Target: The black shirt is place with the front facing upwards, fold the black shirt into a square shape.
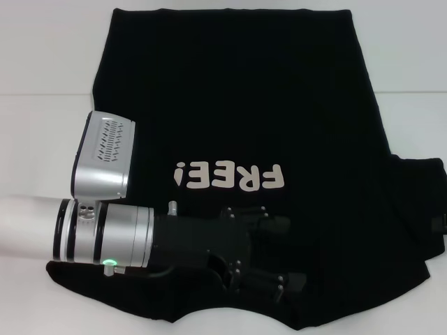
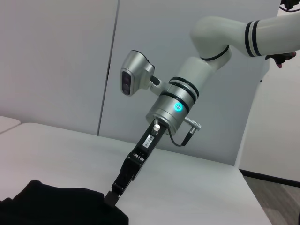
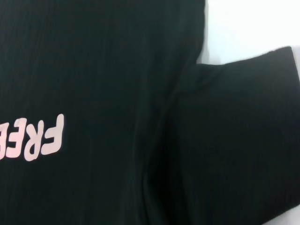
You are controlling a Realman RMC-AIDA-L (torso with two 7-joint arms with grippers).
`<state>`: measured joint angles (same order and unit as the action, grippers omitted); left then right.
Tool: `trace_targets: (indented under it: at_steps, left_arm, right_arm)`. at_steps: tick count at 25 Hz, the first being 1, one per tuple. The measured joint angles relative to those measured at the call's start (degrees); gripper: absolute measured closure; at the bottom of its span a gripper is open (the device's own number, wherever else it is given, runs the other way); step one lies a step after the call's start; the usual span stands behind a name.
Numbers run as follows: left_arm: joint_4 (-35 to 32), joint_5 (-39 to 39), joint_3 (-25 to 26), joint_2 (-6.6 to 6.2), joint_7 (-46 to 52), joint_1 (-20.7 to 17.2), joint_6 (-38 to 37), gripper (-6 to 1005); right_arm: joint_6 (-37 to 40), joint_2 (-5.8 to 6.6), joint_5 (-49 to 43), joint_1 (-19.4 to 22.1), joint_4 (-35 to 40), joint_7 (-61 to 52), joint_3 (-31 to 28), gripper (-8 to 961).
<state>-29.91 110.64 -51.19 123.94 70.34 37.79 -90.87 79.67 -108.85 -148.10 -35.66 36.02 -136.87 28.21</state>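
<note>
Left gripper (image 1: 269, 273) is raised over the shirt (image 1: 279, 91) at lower centre; right gripper (image 2: 112, 196) touches its sleeve (image 3: 243, 117), frame right. Left holds nothing; right grip can't be told. Shirt lies flat, print up, seemingly partly folded; more folds remain.
</note>
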Motion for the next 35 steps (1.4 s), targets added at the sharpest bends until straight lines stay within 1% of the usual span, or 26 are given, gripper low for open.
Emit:
trace_targets:
  at_steps: [1,6,17,21,31,35]
  left_arm:
    - [0.0,0.0,0.0,-0.01,0.0,0.0,0.0,51]
    - [-0.1,-0.1,0.4,-0.02,0.0,0.0,0.2,50]
    - [-0.1,-0.1,1.5,-0.02,0.1,-0.2,0.7,52]
    - [0.1,-0.4,1.5,0.08,0.1,-0.3,1.2,53]
    - [0.5,-2.4,1.5,0.15,0.1,-0.8,1.5,54]
    - [0.5,-2.8,1.5,0.22,0.1,-0.9,1.5,55]
  right_arm:
    - [-0.2,-0.15,0.0,0.0,0.2,0.0,0.0,631]
    - [-0.6,-0.17,0.0,0.0,0.4,-0.5,0.0,866]
    - [-4.6,-0.36,0.5,0.8,0.7,0.4,-0.7,950]
    - [-5.9,-0.41,0.8,0.4,1.4,1.9,-0.7,950]
    - [-6.4,-0.49,1.1,0.1,6.1,2.4,-0.7,951]
    - [-6.3,-0.25,1.2,0.3,6.3,2.4,-0.7,950]
